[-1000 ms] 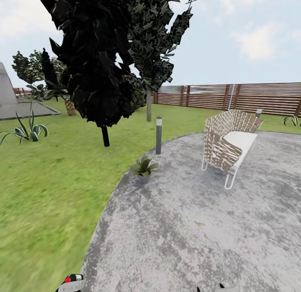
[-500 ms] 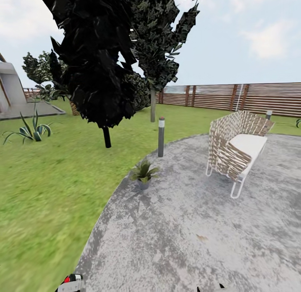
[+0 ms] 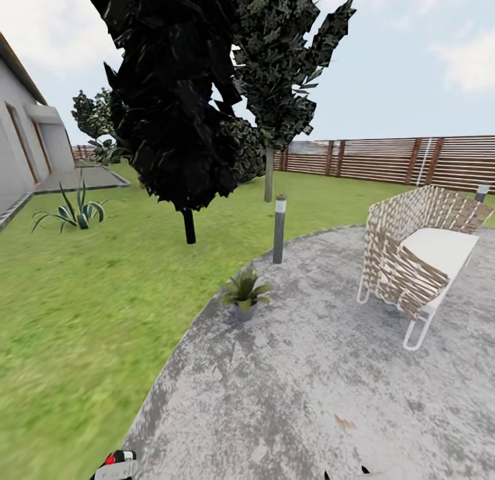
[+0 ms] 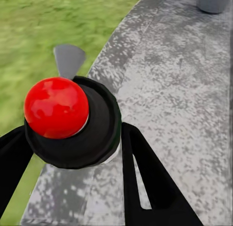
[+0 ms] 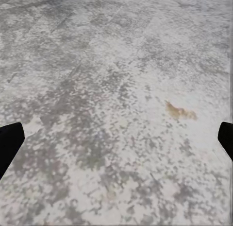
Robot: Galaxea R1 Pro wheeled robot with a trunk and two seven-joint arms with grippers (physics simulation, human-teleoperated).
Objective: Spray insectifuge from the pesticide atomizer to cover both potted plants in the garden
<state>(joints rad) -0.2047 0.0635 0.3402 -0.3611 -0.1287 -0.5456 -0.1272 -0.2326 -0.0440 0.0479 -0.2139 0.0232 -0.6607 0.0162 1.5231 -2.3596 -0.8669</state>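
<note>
The pesticide atomizer (image 4: pixel 73 124), a dark bottle with a round red top, sits between the black fingers of my left gripper (image 4: pixel 73 134), which is shut on it. In the head view its red tip (image 3: pixel 111 459) peeks up at the lower edge with the left gripper (image 3: pixel 117 469). One potted plant (image 3: pixel 244 292), a small green rosette in a grey pot, stands at the rim of the round paved patch (image 3: pixel 309 384), well ahead of both arms. Its grey pot (image 4: pixel 213 0) shows far off in the left wrist view. My right gripper (image 5: pixel 116 138) hangs open over bare paving.
A woven white-framed chair (image 3: pixel 419 260) stands on the paving at right. A short bollard light (image 3: pixel 278 229) and a dark tree (image 3: pixel 179 108) rise behind the plant. Lawn (image 3: pixel 75 308) spreads left toward a spiky plant (image 3: pixel 72 212) and a house (image 3: pixel 20 143). A slatted fence (image 3: pixel 385 158) closes the back.
The whole head picture has slid to the right, so the camera has turned left; the house wall has come into view. Both grippers keep their places and states.
</note>
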